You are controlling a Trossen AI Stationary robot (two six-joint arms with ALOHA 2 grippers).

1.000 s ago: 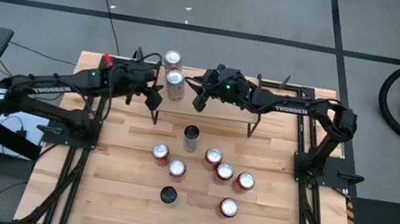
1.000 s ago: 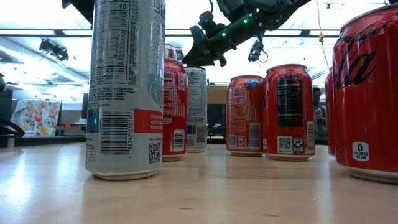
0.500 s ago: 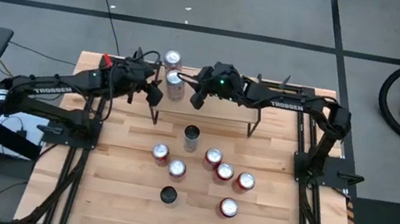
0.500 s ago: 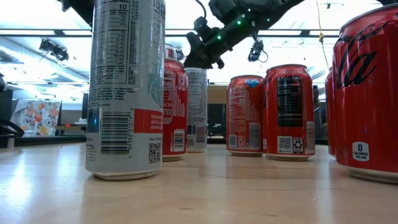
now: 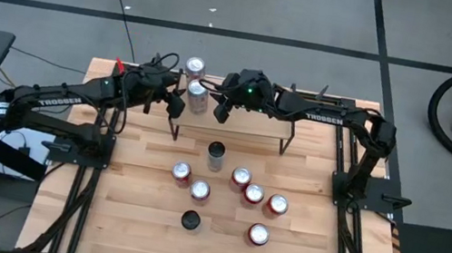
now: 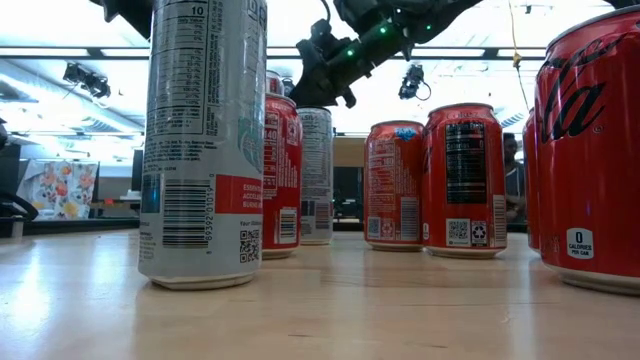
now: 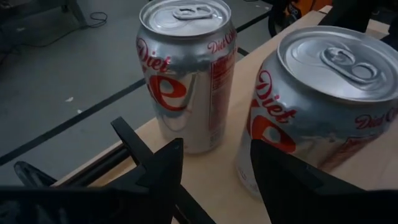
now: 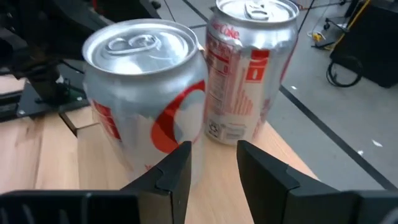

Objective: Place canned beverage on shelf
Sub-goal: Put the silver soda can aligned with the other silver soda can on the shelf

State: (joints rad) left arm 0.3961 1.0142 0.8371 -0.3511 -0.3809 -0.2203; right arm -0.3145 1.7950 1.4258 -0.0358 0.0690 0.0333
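Two silver Diet Coke cans stand upright on the shelf at its left end, one at the far corner and one nearer. My left gripper is open just left of the nearer can, at the shelf's left edge, and touches nothing. My right gripper is open just right of the same can, above the board, and is empty. The far can shows behind it in both wrist views.
On the tabletop in front of the shelf stand a tall silver can, several red cans and a dark-topped can. The shelf's black legs stand on the table. The shelf's right part is bare board.
My right gripper has moved a little toward the table's left and far edges, closer to the nearer silver can. The cans have stayed where they were.
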